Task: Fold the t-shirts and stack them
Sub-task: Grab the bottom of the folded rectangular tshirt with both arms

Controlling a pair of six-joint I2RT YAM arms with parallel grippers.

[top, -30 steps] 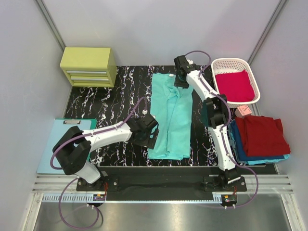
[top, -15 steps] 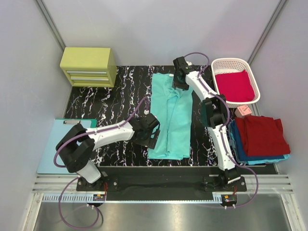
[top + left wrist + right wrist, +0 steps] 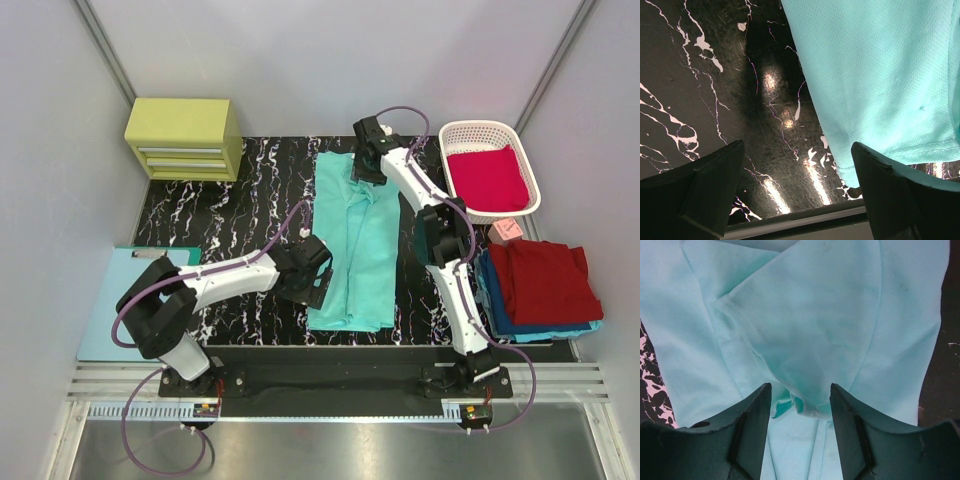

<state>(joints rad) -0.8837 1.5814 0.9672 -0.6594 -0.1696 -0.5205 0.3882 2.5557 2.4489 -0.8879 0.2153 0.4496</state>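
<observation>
A mint-teal t-shirt (image 3: 358,245) lies folded lengthwise into a long strip on the black marbled table (image 3: 220,215). My left gripper (image 3: 318,283) is open at the strip's near left corner; the left wrist view shows the hem (image 3: 875,90) beside the right finger and bare table between the jaws. My right gripper (image 3: 360,172) is open over the strip's far end, above a bunched fold of cloth (image 3: 805,365), gripping nothing. A crimson t-shirt (image 3: 488,178) lies in the white basket (image 3: 475,130). A dark red t-shirt (image 3: 542,280) lies folded on a blue one (image 3: 495,300) at the right.
A yellow-green drawer unit (image 3: 185,138) stands at the back left. A pale blue clipboard (image 3: 112,310) lies at the table's left edge. A small pink object (image 3: 507,229) sits between basket and stack. Grey walls close in on both sides.
My right gripper has shifted slightly left over the shirt's far end. My left gripper has barely moved at the near left corner.
</observation>
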